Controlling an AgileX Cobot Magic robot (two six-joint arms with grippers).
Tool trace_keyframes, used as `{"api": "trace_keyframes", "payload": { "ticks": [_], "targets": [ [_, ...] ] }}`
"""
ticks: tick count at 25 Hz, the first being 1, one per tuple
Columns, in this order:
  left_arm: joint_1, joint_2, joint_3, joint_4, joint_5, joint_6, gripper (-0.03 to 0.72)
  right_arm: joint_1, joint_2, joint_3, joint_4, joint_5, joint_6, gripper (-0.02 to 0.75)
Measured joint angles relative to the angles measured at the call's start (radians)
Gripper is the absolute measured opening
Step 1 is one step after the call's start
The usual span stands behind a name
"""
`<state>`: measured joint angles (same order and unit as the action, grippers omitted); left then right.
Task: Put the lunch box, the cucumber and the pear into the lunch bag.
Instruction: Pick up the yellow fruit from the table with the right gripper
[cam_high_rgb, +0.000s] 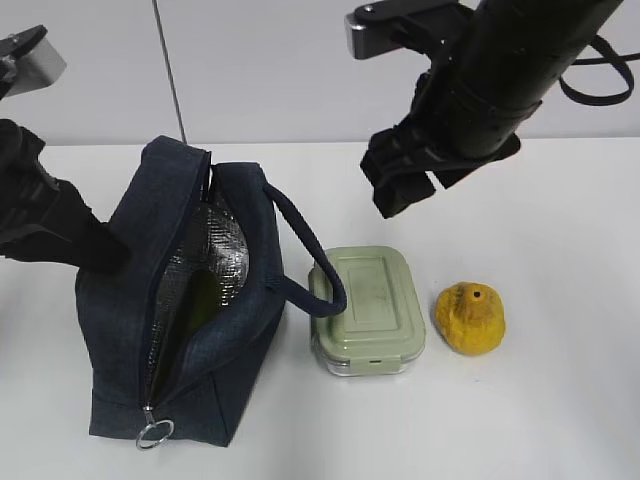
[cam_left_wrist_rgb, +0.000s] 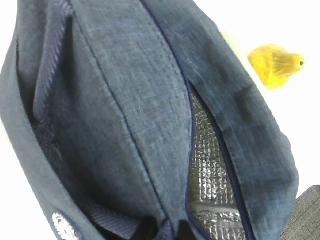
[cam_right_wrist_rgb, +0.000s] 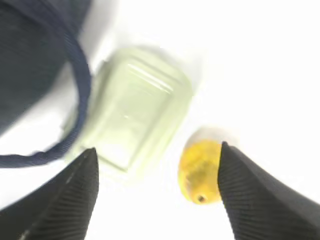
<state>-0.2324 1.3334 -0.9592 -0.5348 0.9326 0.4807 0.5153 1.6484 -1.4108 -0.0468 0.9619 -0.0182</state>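
navy lunch bag (cam_high_rgb: 215, 330) gapes on tabletop (cam_high_rgb: 560, 200), left fingers pinched on its wall. right fingers (cam_right_wrist_rgb: 157, 192) spread wide, empty, above pear (cam_high_rgb: 469, 318) beside lunch box (cam_high_rgb: 367, 308). descend centred, avoid strap.

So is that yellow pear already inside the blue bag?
No, the pear sits on the white table beside the lunch box, outside the lunch bag.

Two black robot arms. The right arm (cam_high_rgb: 520, 60) is a thick, dark cylinder wrapped in black bands, with a looping black cable and a grey camera block (cam_high_rgb: 372, 30) beside it. The right gripper (cam_right_wrist_rgb: 157, 192) has matte black, finely ribbed, wedge-shaped fingers (cam_right_wrist_rgb: 255, 200).
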Motion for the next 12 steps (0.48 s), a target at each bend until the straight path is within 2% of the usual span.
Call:
{"api": "trace_keyframes", "payload": {
  "ticks": [6, 12],
  "targets": [
    [0.000, 0.000, 0.000, 0.000, 0.001, 0.000, 0.025, 0.000, 0.006, 0.072, -0.164, 0.060, 0.097, 0.571],
    [0.000, 0.000, 0.000, 0.001, 0.008, 0.000, 0.025, 0.000, 0.069, 0.119, -0.190, 0.064, 0.105, 0.571]
  ]
}}
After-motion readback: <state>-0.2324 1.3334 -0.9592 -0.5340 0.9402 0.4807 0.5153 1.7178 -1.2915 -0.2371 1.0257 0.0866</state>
